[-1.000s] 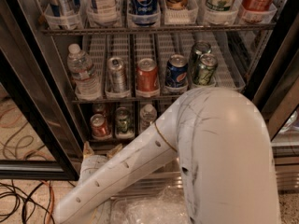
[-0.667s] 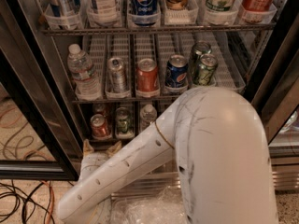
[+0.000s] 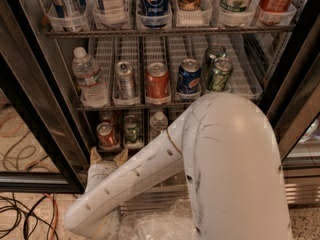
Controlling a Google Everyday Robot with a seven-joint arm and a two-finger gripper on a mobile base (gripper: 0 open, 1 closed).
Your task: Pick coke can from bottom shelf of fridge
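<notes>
The fridge stands open in front of me. The coke can, red with a silver top, stands in the left lane of the bottom shelf. My gripper is low at the left, just in front of and below the can. Its two tan fingertips point up at the shelf edge and stand apart, holding nothing. My white arm fills the lower right and hides the right part of the bottom shelf.
A green can and a small water bottle stand right of the coke can. The rack above holds a water bottle, a silver can, a copper-brown can, a Pepsi can and green cans. Cables lie on the floor.
</notes>
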